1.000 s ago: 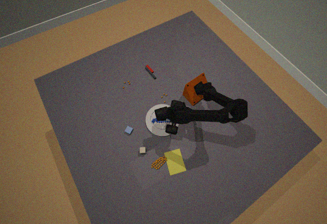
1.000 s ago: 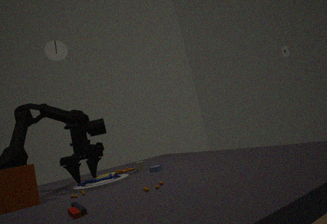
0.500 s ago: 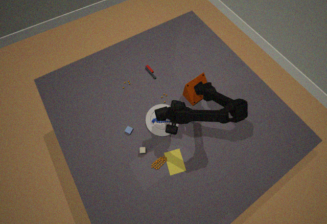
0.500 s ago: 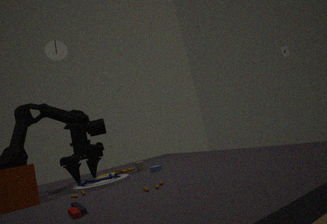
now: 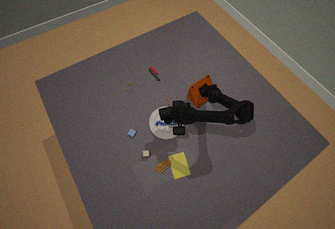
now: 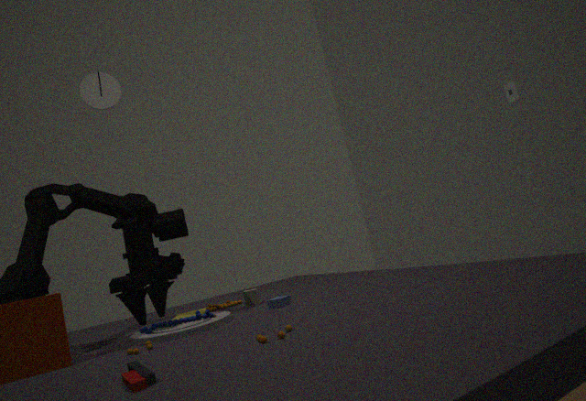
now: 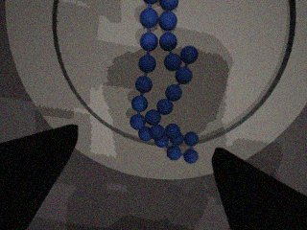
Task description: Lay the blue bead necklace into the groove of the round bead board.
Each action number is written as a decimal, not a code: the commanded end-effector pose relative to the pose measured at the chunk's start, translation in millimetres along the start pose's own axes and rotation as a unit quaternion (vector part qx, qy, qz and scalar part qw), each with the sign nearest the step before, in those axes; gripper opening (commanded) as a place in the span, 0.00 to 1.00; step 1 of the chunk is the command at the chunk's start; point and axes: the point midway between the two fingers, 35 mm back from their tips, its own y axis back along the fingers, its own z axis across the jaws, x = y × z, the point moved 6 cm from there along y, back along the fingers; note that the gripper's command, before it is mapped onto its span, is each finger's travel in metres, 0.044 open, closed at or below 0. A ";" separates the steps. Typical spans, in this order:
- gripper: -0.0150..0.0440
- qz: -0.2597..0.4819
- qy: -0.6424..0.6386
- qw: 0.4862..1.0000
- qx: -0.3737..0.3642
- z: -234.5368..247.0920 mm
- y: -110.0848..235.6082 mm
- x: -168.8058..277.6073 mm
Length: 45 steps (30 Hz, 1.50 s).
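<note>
The blue bead necklace (image 5: 157, 123) (image 6: 175, 322) (image 7: 144, 84) lies bunched across the round pale bead board (image 5: 158, 135) (image 6: 220, 315) (image 7: 29, 72). In the wrist view two strands run side by side inside the dark ring groove (image 7: 55, 29), and a tangled end crosses it near the board's rim. My gripper (image 6: 152, 319) (image 7: 147, 144) is open and empty, pointing down just above the board's arm-side edge. The necklace's tangled end lies ahead of and between the fingertips in the wrist view. The arm hides part of the board in the top view.
An orange bead necklace (image 5: 163, 166) (image 6: 226, 305) lies beside a yellow sheet (image 5: 179, 165). A beige cube (image 5: 146, 153) and a blue block (image 5: 132, 133) (image 6: 279, 302) stand near the board. Loose orange beads and a red-and-black object (image 5: 153, 70) (image 6: 135, 380) lie on the other side.
</note>
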 end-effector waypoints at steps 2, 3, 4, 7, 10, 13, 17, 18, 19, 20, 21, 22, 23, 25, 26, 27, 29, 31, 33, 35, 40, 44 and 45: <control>0.89 0.000 0.229 0.973 0.003 -19.9 15.0 5.8; 0.88 0.000 0.267 0.964 0.002 -23.0 17.3 7.0; 0.86 0.000 0.305 0.952 0.002 -26.0 19.7 8.2; 0.83 0.001 0.391 0.920 0.000 -33.0 24.9 11.3; 0.80 0.001 0.397 0.918 0.000 -33.5 25.3 11.6; 0.76 0.001 0.397 0.918 0.000 -33.5 25.3 11.6; 0.72 0.001 0.397 0.918 0.000 -33.5 25.3 11.6; 0.71 0.001 0.397 0.918 0.000 -33.5 25.3 11.6; 0.69 0.001 0.397 0.918 0.000 -33.5 25.3 11.6; 0.68 0.001 0.397 0.918 0.000 -33.5 25.3 11.6; 0.67 0.001 0.397 0.918 0.000 -33.5 25.3 11.6; 0.66 0.001 0.397 0.918 0.000 -33.5 25.3 11.6; 0.65 0.001 0.397 0.918 0.000 -33.5 25.3 11.6; 0.63 0.001 0.397 0.918 0.000 -33.5 25.3 11.6; 0.62 0.001 0.397 0.918 0.000 -33.5 25.3 11.6; 0.60 0.001 0.397 0.918 0.000 -33.5 24.0 11.5; 0.58 0.001 0.397 0.918 0.000 -33.5 19.0 11.4; 0.56 0.001 0.397 0.918 0.000 -33.5 10.7 11.6; 0.54 0.000 0.397 0.918 0.002 -33.1 18.5 10.6; 0.51 0.000 0.397 0.918 0.002 -33.1 17.7 10.6; 0.46 0.000 0.397 0.918 0.002 -33.1 11.5 10.4; 0.46 0.000 0.397 0.918 0.001 -33.1 5.0 10.4; 0.46 0.000 0.397 0.918 0.001 -33.1 3.4 10.5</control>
